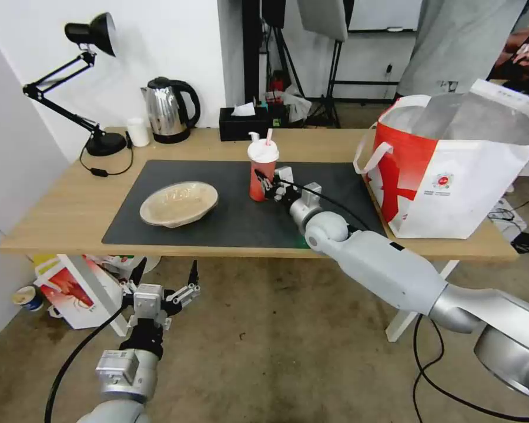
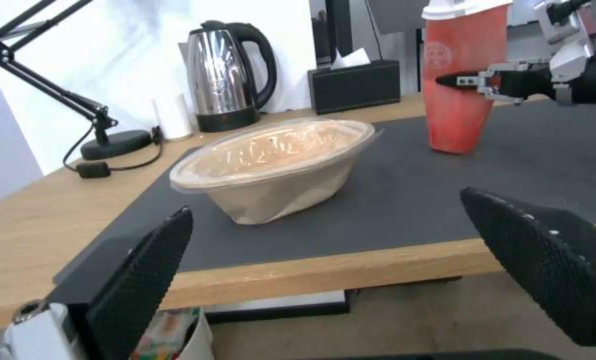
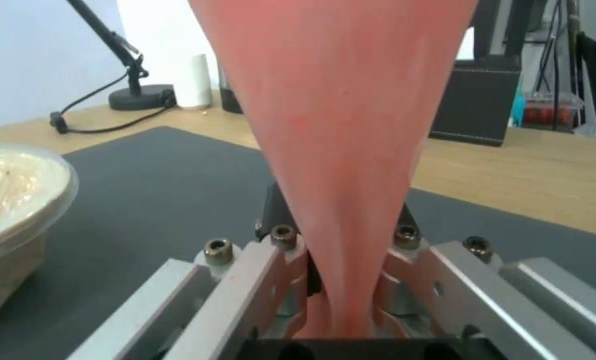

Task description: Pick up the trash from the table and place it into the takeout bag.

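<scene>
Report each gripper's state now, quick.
Left gripper: open, empty, low in front of the table.
Right gripper: shut on the red cup, which stands on the mat.

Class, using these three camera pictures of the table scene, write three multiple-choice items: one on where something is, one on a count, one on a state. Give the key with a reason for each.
1. Where does the shallow oval tan lidded container lie?
A. On the dark grey mat
B. Inside the red-and-white takeout bag
C. On the floor

2. How many straws stand in the white lid of the red translucent cup?
A. None
B. Two
C. Five

3. What is the right end effector doing?
A. Hanging open below the table
B. Closed on the red cup
C. Gripping the kettle

Key: 1 A, the container sits on the mat, on the robot's left of the cup. 2 B, the head view shows a white and a red straw. 3 B, the right wrist view shows fingers pressed against the cup's sides. The left end effector is open below the light-wood table edge.
</scene>
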You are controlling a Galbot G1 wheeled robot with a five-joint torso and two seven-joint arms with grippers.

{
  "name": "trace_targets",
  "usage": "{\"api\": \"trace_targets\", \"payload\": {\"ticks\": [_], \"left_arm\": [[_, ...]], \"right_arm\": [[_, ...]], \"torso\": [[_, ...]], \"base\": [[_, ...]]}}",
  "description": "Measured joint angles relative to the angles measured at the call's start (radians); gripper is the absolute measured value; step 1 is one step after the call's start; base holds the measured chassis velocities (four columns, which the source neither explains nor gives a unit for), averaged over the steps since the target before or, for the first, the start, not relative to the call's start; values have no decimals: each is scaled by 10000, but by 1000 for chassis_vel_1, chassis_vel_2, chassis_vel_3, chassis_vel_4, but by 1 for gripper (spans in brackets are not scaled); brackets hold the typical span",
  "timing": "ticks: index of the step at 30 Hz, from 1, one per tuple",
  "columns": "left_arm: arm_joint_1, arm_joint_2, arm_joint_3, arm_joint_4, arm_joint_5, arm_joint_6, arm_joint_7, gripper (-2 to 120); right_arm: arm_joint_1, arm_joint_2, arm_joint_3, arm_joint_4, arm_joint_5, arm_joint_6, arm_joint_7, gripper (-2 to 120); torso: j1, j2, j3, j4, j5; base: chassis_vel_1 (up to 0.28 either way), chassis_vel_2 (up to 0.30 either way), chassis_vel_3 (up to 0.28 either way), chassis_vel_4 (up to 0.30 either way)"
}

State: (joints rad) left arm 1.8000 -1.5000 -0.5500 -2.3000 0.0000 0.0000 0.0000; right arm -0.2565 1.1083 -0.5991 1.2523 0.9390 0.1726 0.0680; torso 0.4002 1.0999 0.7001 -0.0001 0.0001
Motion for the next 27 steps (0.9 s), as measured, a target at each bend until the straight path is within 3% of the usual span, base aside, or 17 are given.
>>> {"api": "trace_targets", "payload": {"ticks": [12,27], "left_arm": [[0,-1,0,0,0,0,0,100],[-1,0,1,0,0,0,0,100]], "right_arm": [[854,-1119,-281,968,-1132,246,-1003,6],[2998,-3612,-1283,3253,-1322,275,-2164,6]], "torso": [[-1,0,0,1,2],[-1,0,-2,-1,0]], "base": [[0,0,0,0],[0,0,0,0]]}}
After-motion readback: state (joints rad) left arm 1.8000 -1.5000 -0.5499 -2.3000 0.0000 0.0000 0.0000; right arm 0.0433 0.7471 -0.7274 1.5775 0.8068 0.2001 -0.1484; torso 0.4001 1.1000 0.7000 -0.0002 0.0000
